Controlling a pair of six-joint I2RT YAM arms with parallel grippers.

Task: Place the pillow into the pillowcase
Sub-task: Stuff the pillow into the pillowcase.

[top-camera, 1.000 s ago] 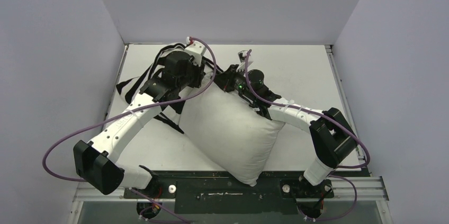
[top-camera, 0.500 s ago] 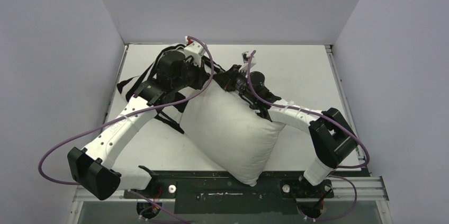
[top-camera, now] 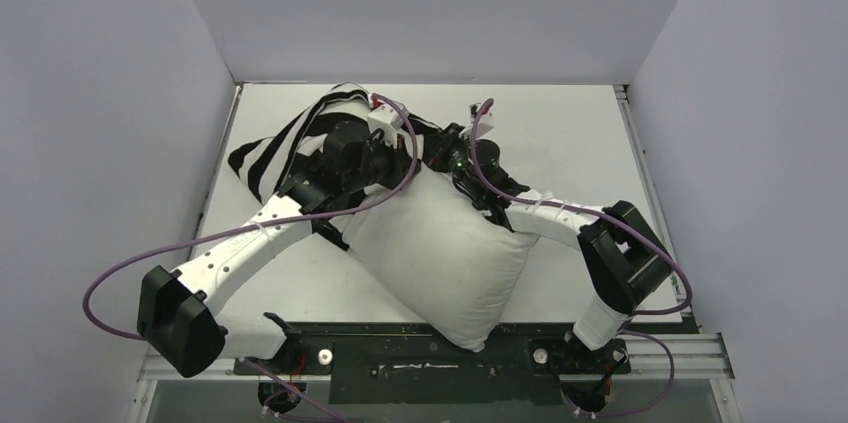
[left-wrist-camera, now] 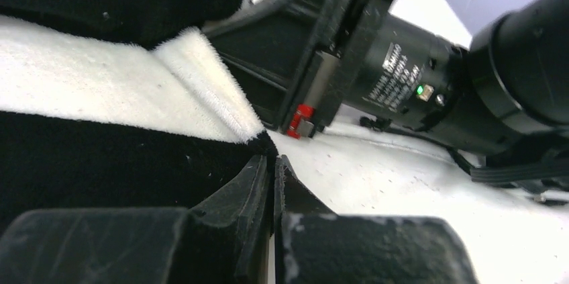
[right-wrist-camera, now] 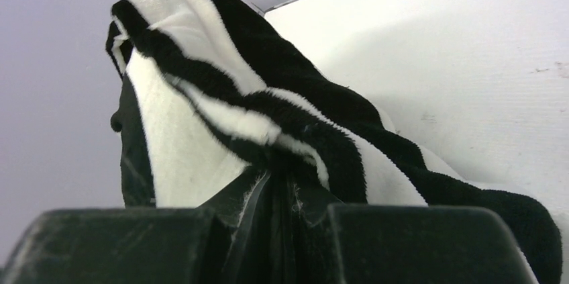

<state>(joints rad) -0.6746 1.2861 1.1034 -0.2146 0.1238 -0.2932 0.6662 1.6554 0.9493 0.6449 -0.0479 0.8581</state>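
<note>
The plump off-white pillow [top-camera: 440, 258] lies slantwise on the table between the two arms, one corner over the near edge. The black and white striped pillowcase [top-camera: 285, 143] is bunched at the back left, draped over my left wrist and against the pillow's far corner. My left gripper [top-camera: 408, 151] [left-wrist-camera: 274, 160] is shut, with the pillowcase's [left-wrist-camera: 100, 89] black edge pinched at its tips. Close beside it, my right gripper [top-camera: 440, 138] [right-wrist-camera: 282, 183] is shut on a fold of the pillowcase [right-wrist-camera: 221, 96], which hangs up and away from it.
The white table [top-camera: 570, 128] is boxed in by grey walls at left, back and right. A black rail [top-camera: 450, 355] with the arm bases runs along the near edge. Purple cables [top-camera: 110, 278] loop out from both arms. The right gripper's body [left-wrist-camera: 402, 76] fills the upper right of the left wrist view.
My left gripper has shut on the pillowcase's edge and moved right, toward the right gripper. The pillowcase has been pulled up and spread wider over the left wrist. The pillow has barely moved.
</note>
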